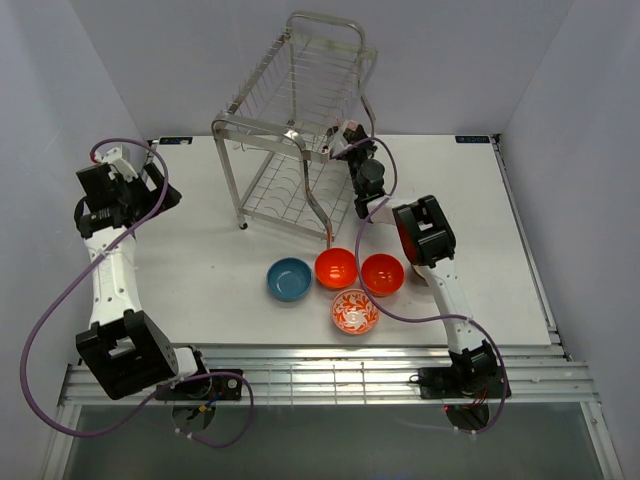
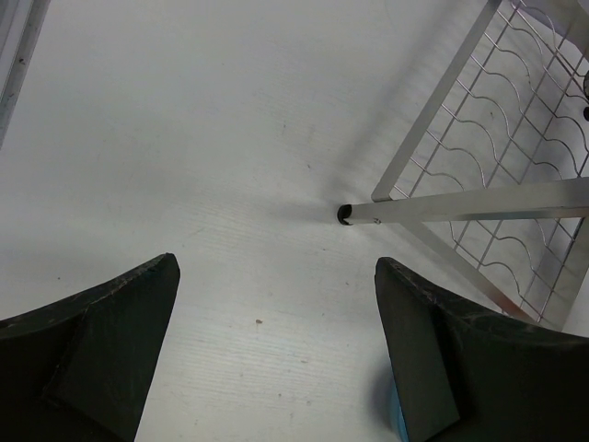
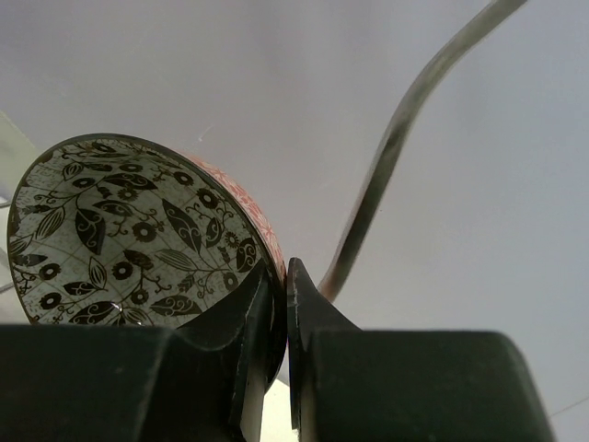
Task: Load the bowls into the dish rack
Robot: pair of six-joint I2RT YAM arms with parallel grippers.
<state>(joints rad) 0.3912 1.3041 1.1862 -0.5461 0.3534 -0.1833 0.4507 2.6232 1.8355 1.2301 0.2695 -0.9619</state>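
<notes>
I log right gripper (image 3: 281, 276) clamped on rim of grey patterned bowl (image 3: 129, 230), bowl tilted on edge. Dish rack (image 1: 300, 85) upper basket lies left and beyond; bowl at its near right corner. Right arm nearer. Curved frame tube (image 3: 386, 157) close alongside. Left gripper (image 2: 276, 267) spread, empty, by rack foot (image 2: 344, 214). On table: blue bowl (image 1: 289, 279), orange bowl (image 1: 336, 267), second orange bowl (image 1: 382, 273), red-and-white bowl (image 1: 355, 311).

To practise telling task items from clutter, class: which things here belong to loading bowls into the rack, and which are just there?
Job: dish rack; blue bowl; orange bowls; red-and-white bowl; leaf-patterned bowl, held by right gripper.
Just there: table; purple cables.
</notes>
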